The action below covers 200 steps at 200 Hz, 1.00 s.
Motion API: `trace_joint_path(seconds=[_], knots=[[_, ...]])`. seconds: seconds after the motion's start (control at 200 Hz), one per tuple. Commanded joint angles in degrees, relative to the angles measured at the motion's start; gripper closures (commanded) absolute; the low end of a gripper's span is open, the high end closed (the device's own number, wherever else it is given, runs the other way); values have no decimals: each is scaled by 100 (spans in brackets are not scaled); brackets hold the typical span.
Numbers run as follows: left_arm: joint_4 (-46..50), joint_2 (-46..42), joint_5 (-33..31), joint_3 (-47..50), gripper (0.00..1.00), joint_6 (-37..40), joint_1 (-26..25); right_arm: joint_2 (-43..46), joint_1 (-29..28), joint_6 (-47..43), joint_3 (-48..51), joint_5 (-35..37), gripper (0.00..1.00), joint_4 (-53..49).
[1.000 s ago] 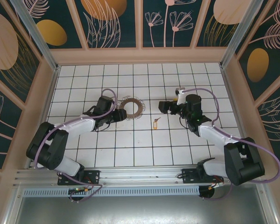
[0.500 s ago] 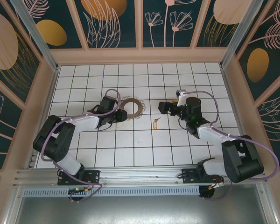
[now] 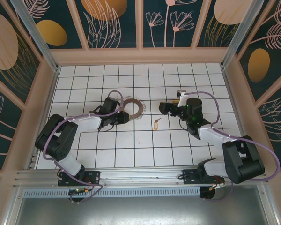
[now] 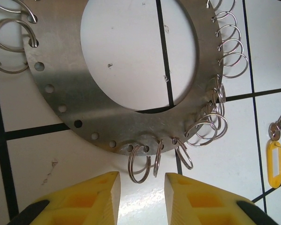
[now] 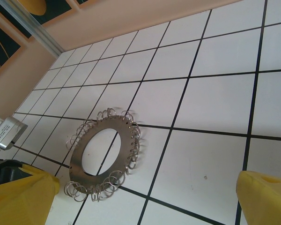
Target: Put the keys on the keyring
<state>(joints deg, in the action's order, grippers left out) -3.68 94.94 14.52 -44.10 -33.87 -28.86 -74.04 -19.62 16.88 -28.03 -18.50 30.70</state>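
Where keys [image 3: 155, 124] lie: flat on tile, apart from keyring, nearer R gripper.
Keyring [image 3: 135, 107]: flat on tiles, wire loops round rim.
L gripper [image 4: 141, 180]: jaws part-open, nothing between; loops just beyond tips.
R gripper [image 3: 164, 108]: jaws wide, empty, right of keyring.

No text, number, brand or sign can be read anywhere. The yellow key tag [image 4: 274, 165] shows a blank face in the left wrist view, and the metal keyring [image 4: 75, 93] carries no legible marking.
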Motion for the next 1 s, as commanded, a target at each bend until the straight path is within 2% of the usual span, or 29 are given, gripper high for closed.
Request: trace_joint_path(seconds=[0.0, 0.45, 0.996], knots=[[-80, 139, 16, -152, 70, 100, -29, 152, -38, -45, 95, 53, 1, 180], [-58, 293, -32, -266, 76, 135, -40, 168, -38, -54, 127, 82, 1, 197], [-132, 517, 24, -297, 77, 126, -49, 127, -40, -71, 138, 88, 1, 226]])
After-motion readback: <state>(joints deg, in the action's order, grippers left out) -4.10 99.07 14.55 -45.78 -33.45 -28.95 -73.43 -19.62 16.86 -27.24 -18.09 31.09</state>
